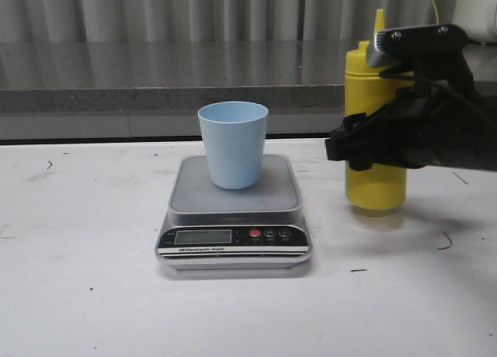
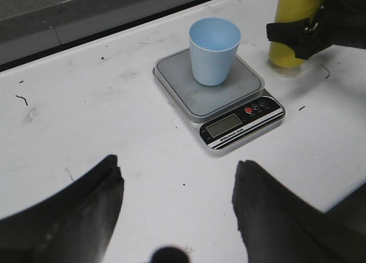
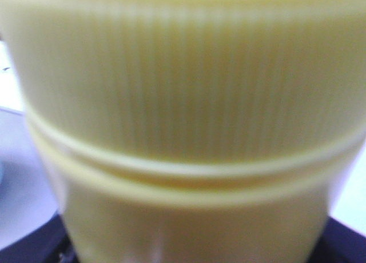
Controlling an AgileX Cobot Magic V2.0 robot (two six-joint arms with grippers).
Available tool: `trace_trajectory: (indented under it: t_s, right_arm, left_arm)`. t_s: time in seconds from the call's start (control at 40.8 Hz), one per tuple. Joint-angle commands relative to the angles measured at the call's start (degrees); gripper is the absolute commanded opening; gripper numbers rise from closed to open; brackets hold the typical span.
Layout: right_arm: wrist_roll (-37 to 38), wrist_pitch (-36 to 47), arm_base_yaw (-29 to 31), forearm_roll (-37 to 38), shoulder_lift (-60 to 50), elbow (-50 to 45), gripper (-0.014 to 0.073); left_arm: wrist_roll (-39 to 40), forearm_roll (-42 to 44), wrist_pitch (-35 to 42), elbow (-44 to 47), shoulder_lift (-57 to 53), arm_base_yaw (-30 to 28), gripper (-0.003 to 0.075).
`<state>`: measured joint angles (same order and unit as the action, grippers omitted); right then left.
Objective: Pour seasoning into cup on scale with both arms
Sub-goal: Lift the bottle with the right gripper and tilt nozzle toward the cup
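Note:
The pale blue cup (image 1: 233, 143) stands upright on the platform of the silver scale (image 1: 233, 237); both also show in the left wrist view, the cup (image 2: 213, 50) and the scale (image 2: 229, 97). The yellow seasoning bottle (image 1: 375, 182) is held upright just off the table, right of the scale, nozzle up. My right gripper (image 1: 371, 145) is closed around its middle. The bottle (image 3: 183, 120) fills the right wrist view. My left gripper (image 2: 177, 162) is open and empty over bare table, well short of the scale, and is out of the front view.
A white table (image 1: 93, 295) with small dark marks carries the scale and cup. A grey ledge (image 1: 155, 93) and curtain run along the back. The right arm (image 1: 458, 132) reaches in from the right edge.

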<state>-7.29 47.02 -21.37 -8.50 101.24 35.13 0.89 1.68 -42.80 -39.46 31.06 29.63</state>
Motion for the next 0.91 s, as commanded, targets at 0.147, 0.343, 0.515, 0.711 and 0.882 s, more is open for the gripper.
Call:
trace_trajectory:
  t_s: [0.147,0.343,0.515,0.711,0.882]
  right_arm:
    - [-19.8,-9.5,0.1,0.0,-14.8,1.5,0.0364]
    - [-33.1,-26.6,0.0,0.0,-18.2,8.9,0.0364]
    - [-43.8,-41.2,0.0,-0.1,-17.1,17.5,0.0363]
    - [-50.1,-47.7,0.0,-0.1,-15.1,24.4,0.0363]
    - [-53.4,-49.9,-1.2,2.6,-13.1,28.4,0.0363]
  left_arm:
    - [-0.1,-0.1,4.3,-1.6,0.3,0.0,0.0419]
    - [-0.1,-0.1,4.3,-1.6,0.3,0.0,0.0419]
    - [-0.1,-0.1,4.3,-1.6,0.3,0.0,0.0419]
    - [-0.1,-0.1,4.3,-1.6,0.3,0.0,0.0419]
    - [-0.1,-0.1,4.3,-1.6,0.3,0.0,0.0419]
